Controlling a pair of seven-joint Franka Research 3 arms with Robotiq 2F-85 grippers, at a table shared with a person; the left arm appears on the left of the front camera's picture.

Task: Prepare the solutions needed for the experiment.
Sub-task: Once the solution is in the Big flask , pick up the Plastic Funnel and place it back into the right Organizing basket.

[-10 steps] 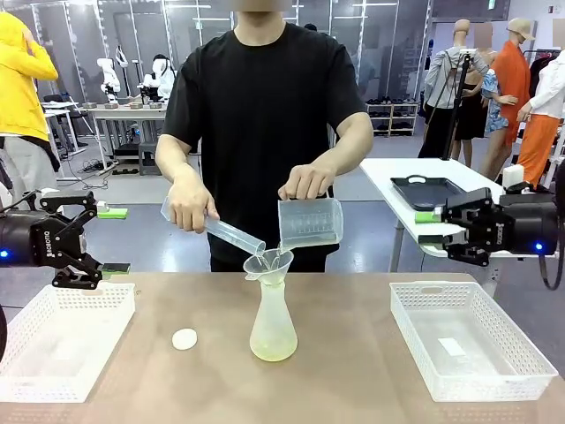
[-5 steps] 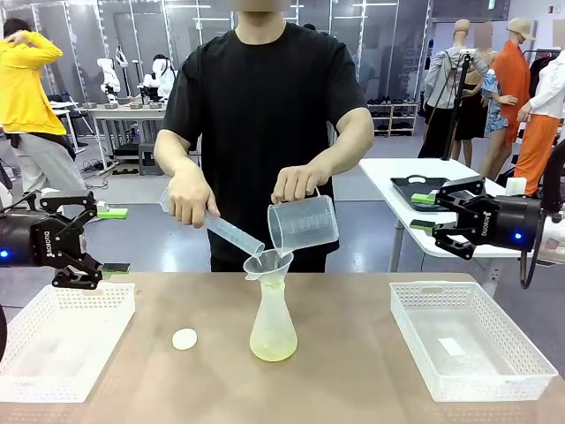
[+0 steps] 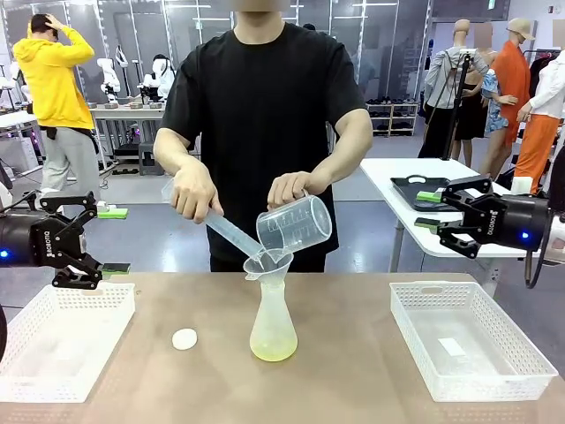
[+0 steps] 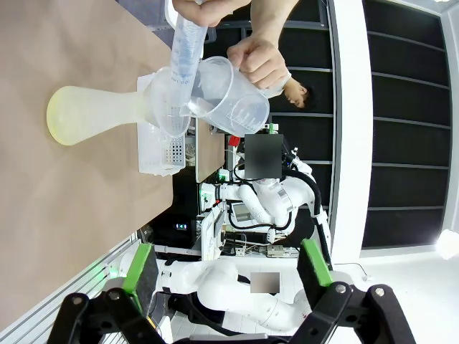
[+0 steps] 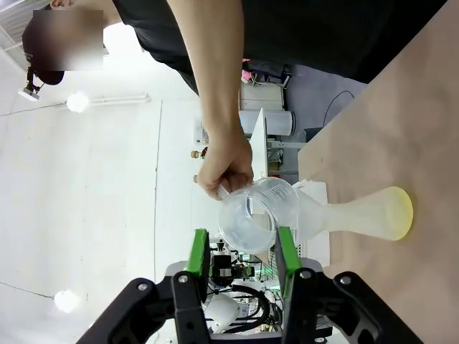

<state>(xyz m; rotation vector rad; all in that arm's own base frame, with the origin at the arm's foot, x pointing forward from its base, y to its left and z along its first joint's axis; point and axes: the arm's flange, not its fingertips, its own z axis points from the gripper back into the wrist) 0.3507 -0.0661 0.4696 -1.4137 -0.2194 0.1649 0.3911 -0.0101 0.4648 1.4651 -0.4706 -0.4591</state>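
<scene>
Across the table [image 3: 353,371] a person in a black shirt is tipping two vessels at once over a clear funnel [image 3: 267,262] set in the neck of a frosted flask [image 3: 273,322]; one hand [image 3: 192,196] slants a graduated cylinder [image 3: 231,233] down to the funnel's rim, and the other hand [image 3: 290,187] tilts a clear measuring beaker [image 3: 294,223] so its lip is just above the funnel. The flask stands upright near the middle of the table, and the pale yellow-green solution [image 3: 273,352] lies as a shallow layer in its wide bottom. A small white disc [image 3: 184,338] sits on the tabletop just to the left of the flask, apart from it. A white mesh basket [image 3: 62,340] rests at the left end of the table and a second white basket [image 3: 468,340] at the right end. The left gripper [image 3: 113,240] hangs above the far edge of the left basket, its green-padded fingers spread wide with nothing between them. The right gripper [image 3: 428,210] hovers off the table's right side, above the second basket's far end, pointing toward the person, its fingers partly apart and gripping nothing
</scene>
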